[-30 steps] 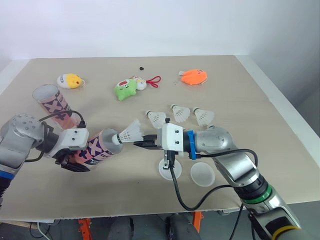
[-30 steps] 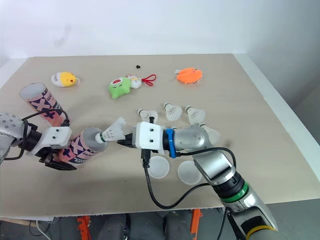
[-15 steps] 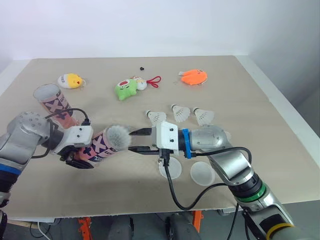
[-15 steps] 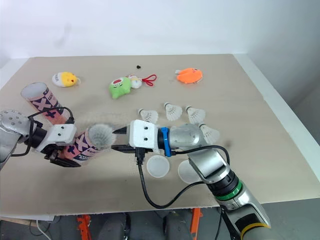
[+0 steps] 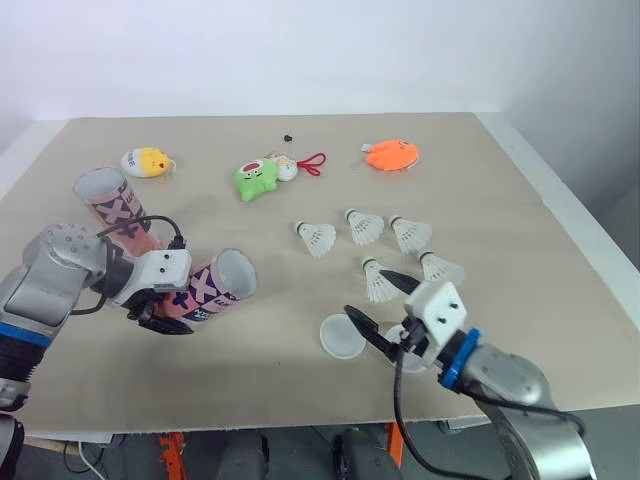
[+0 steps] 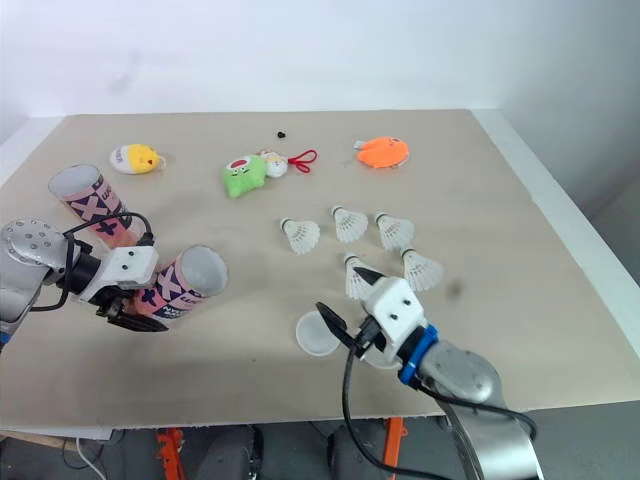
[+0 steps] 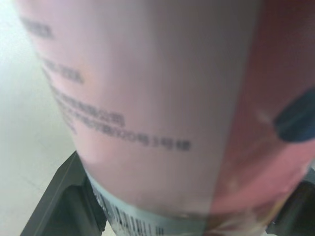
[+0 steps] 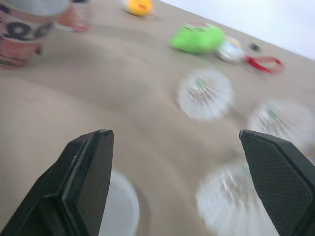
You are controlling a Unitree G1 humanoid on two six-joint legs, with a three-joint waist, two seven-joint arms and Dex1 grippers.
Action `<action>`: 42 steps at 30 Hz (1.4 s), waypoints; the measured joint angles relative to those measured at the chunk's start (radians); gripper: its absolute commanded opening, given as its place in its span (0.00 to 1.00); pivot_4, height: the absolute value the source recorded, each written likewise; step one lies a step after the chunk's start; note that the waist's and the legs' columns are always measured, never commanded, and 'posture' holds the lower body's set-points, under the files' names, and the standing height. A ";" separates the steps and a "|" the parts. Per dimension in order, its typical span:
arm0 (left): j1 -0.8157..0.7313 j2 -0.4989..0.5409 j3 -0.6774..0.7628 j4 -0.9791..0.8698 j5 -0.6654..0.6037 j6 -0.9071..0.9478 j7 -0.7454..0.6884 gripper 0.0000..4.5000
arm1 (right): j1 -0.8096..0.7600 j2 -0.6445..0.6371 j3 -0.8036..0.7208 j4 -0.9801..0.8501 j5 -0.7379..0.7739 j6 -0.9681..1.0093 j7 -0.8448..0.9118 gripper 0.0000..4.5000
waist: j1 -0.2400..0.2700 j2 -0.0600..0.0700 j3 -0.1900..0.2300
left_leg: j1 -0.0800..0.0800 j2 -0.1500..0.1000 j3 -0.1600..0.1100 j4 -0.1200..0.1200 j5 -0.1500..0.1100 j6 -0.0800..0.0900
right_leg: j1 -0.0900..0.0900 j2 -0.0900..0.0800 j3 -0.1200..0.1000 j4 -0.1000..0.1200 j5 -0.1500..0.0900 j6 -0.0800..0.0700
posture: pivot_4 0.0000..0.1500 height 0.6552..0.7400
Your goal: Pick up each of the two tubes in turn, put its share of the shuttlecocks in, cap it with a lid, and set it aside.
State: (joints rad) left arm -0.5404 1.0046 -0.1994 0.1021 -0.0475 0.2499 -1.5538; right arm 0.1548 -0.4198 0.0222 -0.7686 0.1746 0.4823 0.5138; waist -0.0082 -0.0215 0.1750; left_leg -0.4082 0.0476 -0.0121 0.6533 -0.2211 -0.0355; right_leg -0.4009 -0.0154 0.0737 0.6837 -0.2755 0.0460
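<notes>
Showing pink X-print tube (image 5: 210, 286), uncapped.

**Setting:** robot test room or laboratory.

**Evidence:**
- Bare white wall (image 5: 300, 50) at 12 o'clock.
- Pale wooden desk (image 5: 500, 195) on an orange metal frame (image 5: 170, 442), which is seen under the near edge at 7 o'clock.
- Unrelated small goods spread out singly like trial props:
  - yellow plush toy (image 5: 146, 161) at 10 o'clock
  - green plush toy (image 5: 257, 179) at 11 o'clock
  - orange plush toy (image 5: 391, 154) at 1 o'clock
  - five shuttlecocks (image 5: 362, 226) at 3 to 4 o'clock
  - white lid (image 5: 340, 335) at 5 o'clock
  - far tube (image 5: 108, 203) at 9 o'clock
  - near tube (image 5: 215, 287) at 8 o'clock
</notes>
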 measured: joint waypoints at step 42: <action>0.043 0.005 0.027 -0.061 -0.023 0.038 0.041 0.74 | -0.424 -0.026 -0.010 0.121 0.335 0.298 0.078 0.00 | -0.016 0.002 0.001 | -0.005 -0.001 0.002 -0.001 0.004 0.004 | -0.005 0.002 0.006 -0.001 0.004 0.001 | 1.00 1.00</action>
State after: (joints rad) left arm -0.4971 1.0093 -0.1725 0.0409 -0.0705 0.2879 -1.5127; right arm -0.2693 -0.4457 0.0117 -0.6478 0.5093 0.7799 0.5915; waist -0.0241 -0.0199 0.1760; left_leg -0.4134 0.0470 -0.0105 0.6520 -0.2172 -0.0315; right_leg -0.4060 -0.0130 0.0793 0.6827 -0.2718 0.0474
